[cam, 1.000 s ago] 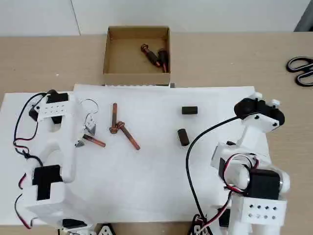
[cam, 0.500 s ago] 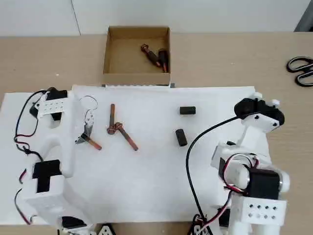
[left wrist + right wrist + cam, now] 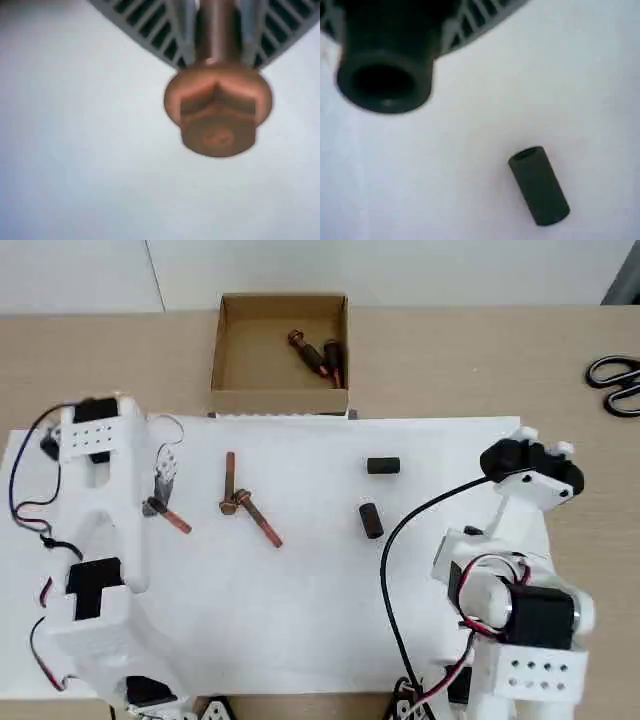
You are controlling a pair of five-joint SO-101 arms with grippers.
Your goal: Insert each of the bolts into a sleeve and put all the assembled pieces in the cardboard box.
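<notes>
**Left tool**: clenched on the held bolt. It grips the shank just behind the hex head, and the free end points toward the middle of the white sheet. It sits low over the sheet's left part.

**Loose bolts**: two, lying on the sheet just right of the left tool, heads close together.

**Cardboard box**: on the table at the sheet's far edge. Assembled pieces lie in its right half.

**Spare sleeves**: two, lying apart, right of centre.

**Right tool**: appears clamped on the held sleeve, though the sleeve masks most of the fingers. The bore is open and unobstructed. It sits at the sheet's right edge.

**Scissors**: on the far right of the table, well clear.

**Hazards, as judged**
- The bolt is pinched at one spot and could pivot under a sideways push, then jam at the bore's rim.
- The two tools are well apart, so they must meet over the middle, where a low pass could sweep the loose bolts or spare sleeves.
- The black cable arcs just beside one spare sleeve and could drag it.

**Clearance**
- The near-middle of the sheet is open.
- The box's front wall must be cleared on delivery.
- The sheet's right edge lies under the right arm.
</notes>
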